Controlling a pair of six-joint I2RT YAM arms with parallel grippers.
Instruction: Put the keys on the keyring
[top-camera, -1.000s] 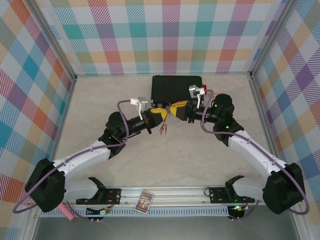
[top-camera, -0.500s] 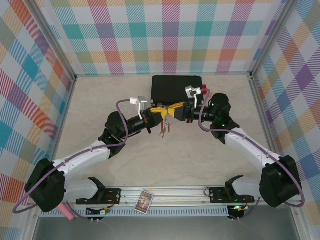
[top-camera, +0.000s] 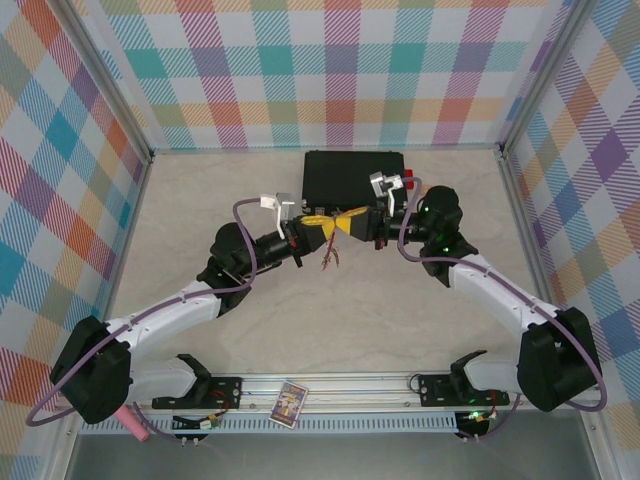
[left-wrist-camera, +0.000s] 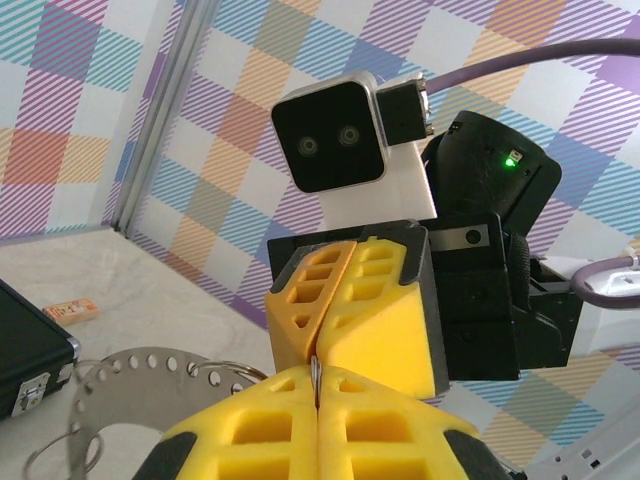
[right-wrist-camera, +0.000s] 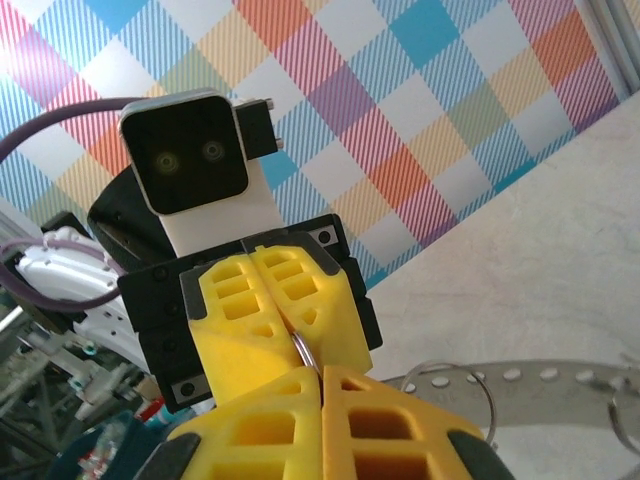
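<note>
From the top external view, the left end effector and right end effector meet tip to tip in front of the black rectangular case. The tiny red-tagged keys dangle just below their junction, above the pale tabletop.

From the left wrist, the left end effector's yellow pads are pressed together on the thin silvery wire keyring. The right end effector faces it with its pads closed. A perforated silver metal strip curves off to the left.

From the right wrist, the wire loop runs from the left end effector into the right end effector's closed seam.

Judging from this, both grips need to be firm but close together. Any pulling should follow the wire's curve, because twisting could bend the loop or drop the hanging keys.
</note>
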